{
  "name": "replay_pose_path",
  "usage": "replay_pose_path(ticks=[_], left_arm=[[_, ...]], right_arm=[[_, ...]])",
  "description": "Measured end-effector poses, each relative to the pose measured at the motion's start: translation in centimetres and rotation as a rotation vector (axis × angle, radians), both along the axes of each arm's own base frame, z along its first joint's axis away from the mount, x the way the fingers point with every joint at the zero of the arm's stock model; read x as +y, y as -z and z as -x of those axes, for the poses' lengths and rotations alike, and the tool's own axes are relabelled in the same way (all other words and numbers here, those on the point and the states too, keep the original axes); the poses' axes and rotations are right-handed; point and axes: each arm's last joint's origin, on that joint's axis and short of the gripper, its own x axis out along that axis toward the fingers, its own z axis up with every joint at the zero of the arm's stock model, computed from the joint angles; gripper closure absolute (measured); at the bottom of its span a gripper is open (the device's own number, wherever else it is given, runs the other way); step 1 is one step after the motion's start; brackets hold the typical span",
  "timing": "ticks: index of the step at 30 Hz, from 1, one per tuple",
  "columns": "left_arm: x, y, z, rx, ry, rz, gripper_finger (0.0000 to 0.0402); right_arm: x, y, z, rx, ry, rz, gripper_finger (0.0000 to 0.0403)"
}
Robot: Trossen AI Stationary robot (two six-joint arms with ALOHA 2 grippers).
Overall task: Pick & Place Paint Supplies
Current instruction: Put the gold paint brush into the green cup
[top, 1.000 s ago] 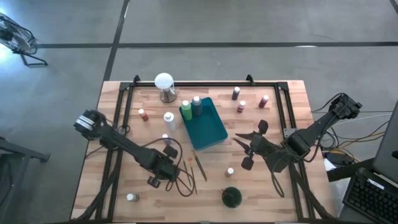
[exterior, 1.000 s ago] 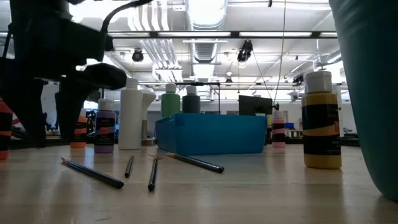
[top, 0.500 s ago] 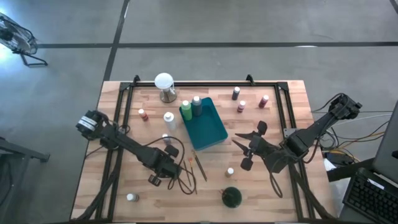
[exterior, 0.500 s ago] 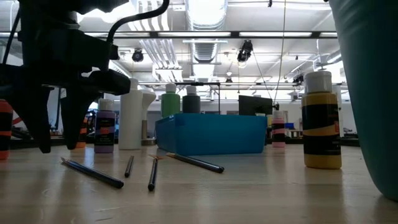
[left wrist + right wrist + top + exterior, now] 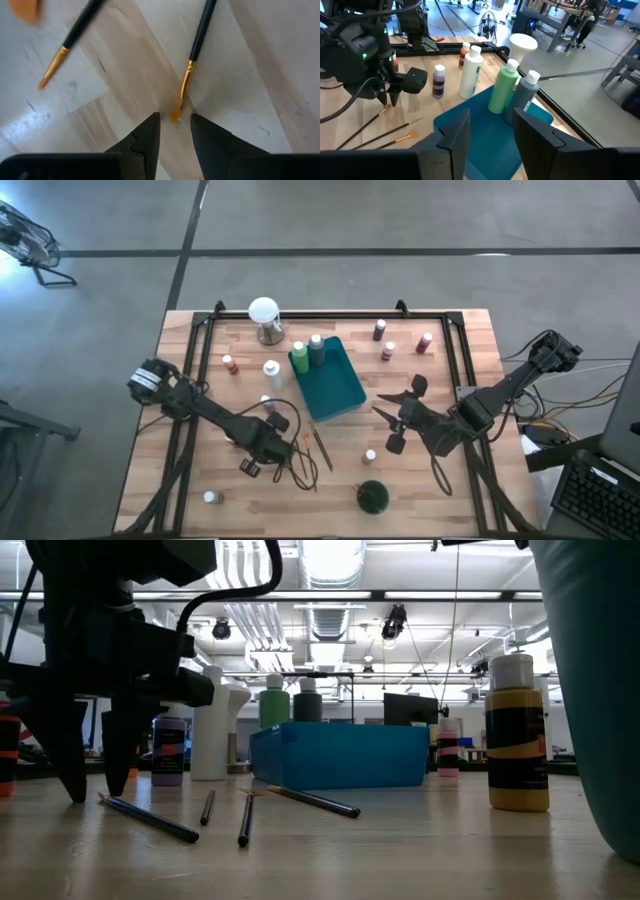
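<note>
My left claw (image 5: 174, 131) is down at the table w/ fingers slightly apart, straddling the bristle tip of a dark-handled brush (image 5: 195, 55); not clamped yet. A second brush (image 5: 70, 42) lies just beside it. My right claw (image 5: 396, 418) hangs partly open near the teal tray (image 5: 335, 385), nothing in it. A green and a dark grey bottle stand in the tray's far end; other bottles are scattered around the table (image 5: 460, 500).
</note>
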Motion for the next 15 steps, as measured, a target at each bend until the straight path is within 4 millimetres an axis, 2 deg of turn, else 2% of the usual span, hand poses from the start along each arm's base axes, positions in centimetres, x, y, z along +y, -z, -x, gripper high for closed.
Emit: replay_pose_path(ticks=[8,15], left_arm=[[-0.04,0.23,-0.04,0.009,0.0,0.002,0.0291],[-0.07,0.29,-0.07,0.008,0.033,0.004,0.0343]], right_arm=[[0.0,0.02,0.0,-0.001,0.0,0.0,0.0274],[0.0,0.02,0.0,-0.001,0.0,0.0,0.0299]])
